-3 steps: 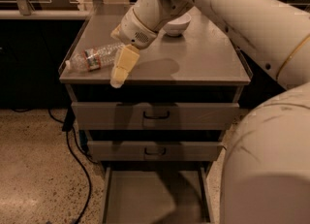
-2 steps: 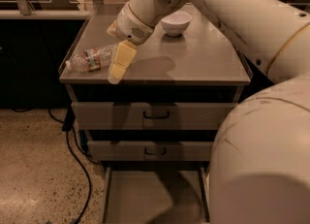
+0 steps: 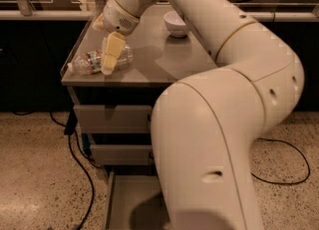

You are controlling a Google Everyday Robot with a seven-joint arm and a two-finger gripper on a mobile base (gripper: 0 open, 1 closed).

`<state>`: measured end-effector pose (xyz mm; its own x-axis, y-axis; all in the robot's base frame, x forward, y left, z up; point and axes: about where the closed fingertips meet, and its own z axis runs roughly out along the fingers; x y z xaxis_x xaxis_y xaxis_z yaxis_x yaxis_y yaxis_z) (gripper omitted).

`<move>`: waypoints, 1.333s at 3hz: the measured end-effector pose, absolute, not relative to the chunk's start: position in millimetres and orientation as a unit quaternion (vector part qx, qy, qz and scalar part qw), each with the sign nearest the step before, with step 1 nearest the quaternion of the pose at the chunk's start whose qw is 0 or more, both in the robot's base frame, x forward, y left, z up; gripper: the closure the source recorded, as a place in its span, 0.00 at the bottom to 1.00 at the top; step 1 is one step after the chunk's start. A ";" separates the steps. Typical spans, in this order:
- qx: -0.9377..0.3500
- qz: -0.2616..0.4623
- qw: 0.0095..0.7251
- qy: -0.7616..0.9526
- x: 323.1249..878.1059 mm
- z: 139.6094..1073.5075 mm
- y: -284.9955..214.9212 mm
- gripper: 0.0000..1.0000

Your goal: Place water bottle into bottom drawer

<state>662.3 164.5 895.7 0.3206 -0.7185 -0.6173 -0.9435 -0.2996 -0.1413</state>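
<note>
The water bottle [image 3: 88,60] lies on its side on the grey cabinet top [image 3: 164,59], near the front left corner, cap pointing left. My gripper [image 3: 107,64] points down right at the bottle's middle and covers part of it. The bottom drawer [image 3: 130,196] is pulled open below, a shallow grey tray with a bare floor; my arm hides its right part.
A white bowl [image 3: 175,23] stands at the back of the cabinet top. The two upper drawers [image 3: 112,118] are closed. My large white arm [image 3: 214,139] fills the right foreground. Black cables [image 3: 75,149] run over the speckled floor at the left.
My gripper has moved left from beside the bottle to directly over its middle. The bottle has stayed in place on the cabinet top.
</note>
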 end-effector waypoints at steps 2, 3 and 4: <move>-0.793 0.267 0.210 0.506 674.1 858.1 204.2 0.00; -0.794 0.270 0.206 0.505 674.3 854.4 205.4 0.00; -0.794 0.270 0.206 0.505 674.3 854.4 205.4 0.12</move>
